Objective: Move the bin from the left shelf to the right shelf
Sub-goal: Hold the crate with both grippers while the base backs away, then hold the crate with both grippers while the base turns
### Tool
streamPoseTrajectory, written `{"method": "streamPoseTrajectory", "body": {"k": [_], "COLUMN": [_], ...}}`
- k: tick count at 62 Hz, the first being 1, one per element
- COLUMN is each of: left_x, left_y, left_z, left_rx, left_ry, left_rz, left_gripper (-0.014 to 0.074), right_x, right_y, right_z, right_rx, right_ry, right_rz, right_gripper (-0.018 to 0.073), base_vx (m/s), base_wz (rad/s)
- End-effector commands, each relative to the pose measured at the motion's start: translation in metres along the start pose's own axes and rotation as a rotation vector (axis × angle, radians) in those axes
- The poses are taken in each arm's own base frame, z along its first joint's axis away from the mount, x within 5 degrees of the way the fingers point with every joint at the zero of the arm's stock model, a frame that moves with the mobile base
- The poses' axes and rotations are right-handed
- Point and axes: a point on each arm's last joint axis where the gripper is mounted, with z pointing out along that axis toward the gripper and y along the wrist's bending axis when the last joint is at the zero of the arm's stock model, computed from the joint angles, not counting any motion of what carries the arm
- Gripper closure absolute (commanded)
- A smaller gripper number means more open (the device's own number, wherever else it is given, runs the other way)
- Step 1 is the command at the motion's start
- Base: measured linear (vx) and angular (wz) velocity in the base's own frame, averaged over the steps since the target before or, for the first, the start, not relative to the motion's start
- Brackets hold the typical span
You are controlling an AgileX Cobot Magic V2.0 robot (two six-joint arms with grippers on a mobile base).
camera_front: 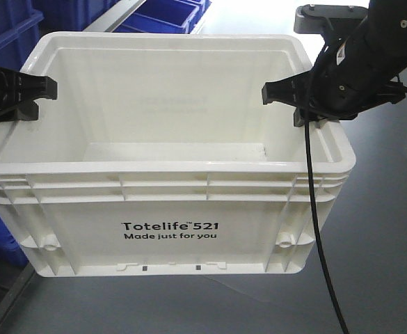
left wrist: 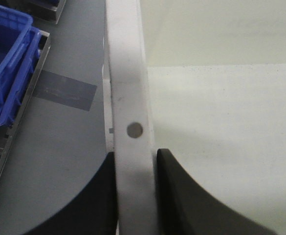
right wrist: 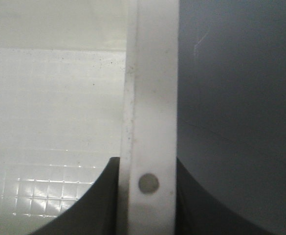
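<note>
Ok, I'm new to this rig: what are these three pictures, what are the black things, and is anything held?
The machine is a two-armed robot. The wide picture looks forward from its body: a white bin, empty inside, is pinched at each end by a black claw, the left gripper and the right gripper. The other two pictures come from cameras on the wrists, looking along each claw: the black shapes at the bottom are its fingers, closed on either side of the bin's rim. Grey floor shows beneath and beside the bin, so it seems lifted. Blue bins stand behind it on the left.
</note>
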Motion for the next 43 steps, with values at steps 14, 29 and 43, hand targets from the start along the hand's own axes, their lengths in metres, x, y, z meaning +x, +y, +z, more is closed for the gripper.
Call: {"method": "streamPoseTrajectory", "body": {"k": [14, 29, 43], "left_x": [-0.0147, -0.0147, -0.0147], "left_y": [-0.0010, -0.0010, -0.0010], "left_z": [-0.0280, -0.0280, -0.0280], "left_rx": [0.012, 0.012, 0.012], "left_ry": [-0.176, -0.176, -0.176], "left_rz": [0.030, 0.030, 0.030], "left_gripper": [0.0602, 0.0602, 0.0602], "right_x": [-0.0143, -0.0143, -0.0143], "right_y": [-0.0075, -0.0075, -0.0075], "right_z": [-0.0345, -0.0345, -0.0345], "right_rx": [0.004, 0.004, 0.004], "right_ry": [-0.194, -0.194, -0.194], "right_rz": [-0.018, -0.018, -0.018], "right_gripper": [0.0538, 0.0538, 0.0538], "base_vx": [0.12, 0.12, 0.12], "base_wz": [-0.45, -0.45, -0.38]}}
